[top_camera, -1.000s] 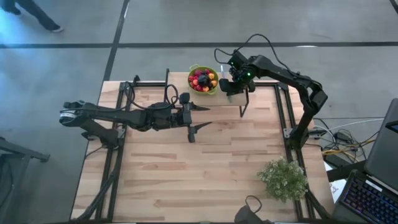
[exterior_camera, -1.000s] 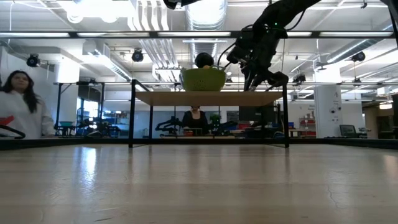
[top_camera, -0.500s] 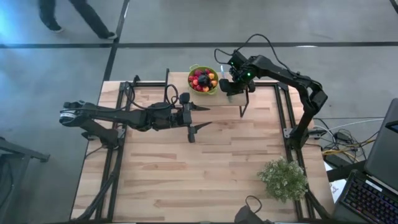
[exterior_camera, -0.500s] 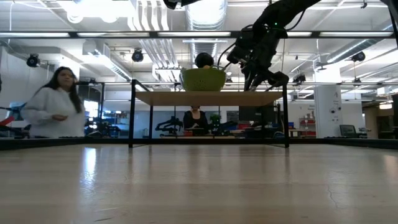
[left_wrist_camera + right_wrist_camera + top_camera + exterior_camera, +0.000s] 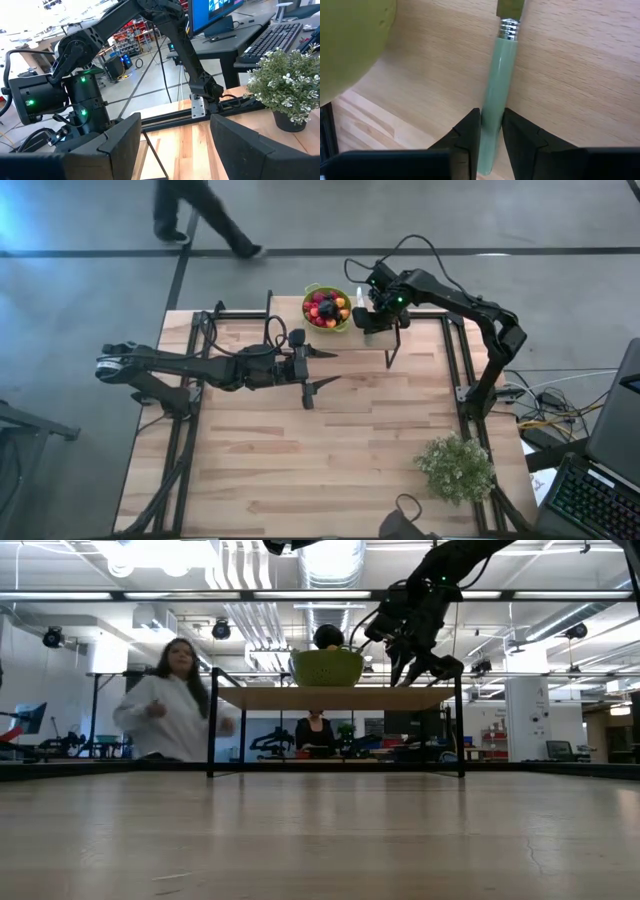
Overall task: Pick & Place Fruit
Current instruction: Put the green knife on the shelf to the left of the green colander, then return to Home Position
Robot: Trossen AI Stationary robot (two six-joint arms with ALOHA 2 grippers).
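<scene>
The fruit (image 5: 325,307), mostly red with some dark and orange pieces, fills a green bowl (image 5: 345,323) at the table's far edge. In the low view a dark round fruit (image 5: 327,637) tops the bowl (image 5: 326,668). Just right of the bowl, my right gripper (image 5: 368,318) (image 5: 491,131) slants steeply down, opening around a slim pale-green knife handle (image 5: 501,75). The bowl's wall (image 5: 350,45) is close beside it. My left gripper (image 5: 325,367) (image 5: 175,132) waits level over the table's middle, open, with nothing between its fingers. My right gripper has the knife's pale-green handle (image 5: 493,117) between its two fingers, toward the end away from the metal collar (image 5: 509,27). The fingers slant down from above and stand on either side of the handle. I cannot tell whether the knife rests on the wood.
A bushy pale-green plant (image 5: 457,467) (image 5: 287,90) in a pot stands at the near right corner. Black frame rails (image 5: 455,360) run along the table's sides. A person (image 5: 175,705) moves in the room beyond the far edge. Bare wood lies across the table's middle and near side.
Both arms, the bowl and the fruit have kept still. A person has walked along beyond the table's far edge, toward the right.
</scene>
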